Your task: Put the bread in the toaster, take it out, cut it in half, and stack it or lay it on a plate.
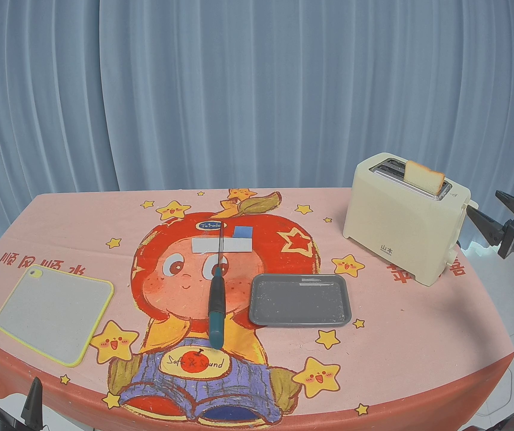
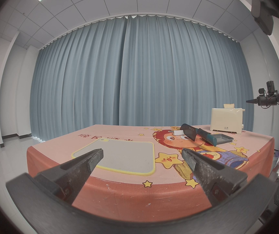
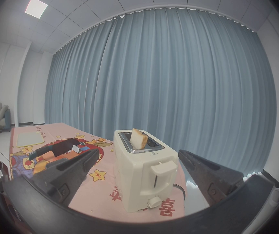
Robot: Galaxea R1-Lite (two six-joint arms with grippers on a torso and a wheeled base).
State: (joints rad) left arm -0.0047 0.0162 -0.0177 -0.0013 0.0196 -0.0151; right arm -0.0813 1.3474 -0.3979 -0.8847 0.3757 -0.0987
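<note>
A cream toaster (image 1: pixel 403 216) (image 3: pixel 142 171) (image 2: pixel 226 120) stands at the table's right rear. A bread slice (image 1: pixel 424 178) (image 3: pixel 138 138) sticks up out of its slot. My right gripper (image 1: pixel 491 214) (image 3: pixel 139 166) hangs open off the table's right side, level with the toaster's lever end and apart from it. A knife with a teal handle (image 1: pixel 216 306) (image 2: pixel 198 134) (image 3: pixel 53 148) rests on a white stand at the table's middle. Right of it lies a grey rectangular plate (image 1: pixel 300 299) (image 2: pixel 223 138). A grey cutting board with a yellow rim (image 1: pixel 55 313) (image 2: pixel 120 155) (image 3: pixel 30 138) lies at the left. My left gripper (image 1: pixel 8 384) (image 2: pixel 142 164) is open, off the table's near left edge.
The table wears a pink cartoon cloth (image 1: pixel 388 342). A blue curtain (image 1: pixel 257 79) hangs behind it. The toaster's cord (image 3: pixel 178 189) runs off its lever end. Bare cloth lies between the plate and the toaster.
</note>
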